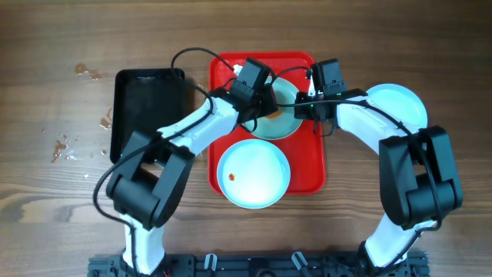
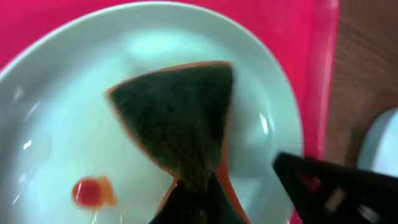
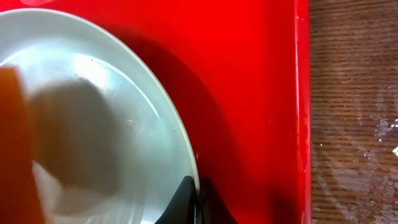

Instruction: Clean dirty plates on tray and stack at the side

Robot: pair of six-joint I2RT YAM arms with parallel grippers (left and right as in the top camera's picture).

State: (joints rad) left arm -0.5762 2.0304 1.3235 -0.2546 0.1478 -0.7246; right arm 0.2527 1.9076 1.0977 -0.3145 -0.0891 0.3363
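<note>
On the red tray (image 1: 307,165) lie two pale plates. My left gripper (image 1: 265,104) is shut on an orange sponge (image 2: 180,118), dark scouring side up, and holds it over the far plate (image 1: 286,123). That plate carries a red stain (image 2: 87,191) beside the sponge. At the plate's right edge my right gripper (image 1: 304,108) is shut, and its fingertips (image 3: 186,202) pinch the rim (image 3: 198,186). The near plate (image 1: 254,173) has a small reddish spot (image 1: 232,176). A third plate (image 1: 398,104) rests on the table right of the tray.
A black tray (image 1: 150,108) lies left of the red tray. Small spills (image 1: 65,146) mark the wooden table at far left. In the right wrist view bare wood (image 3: 354,112) runs beyond the tray's rim.
</note>
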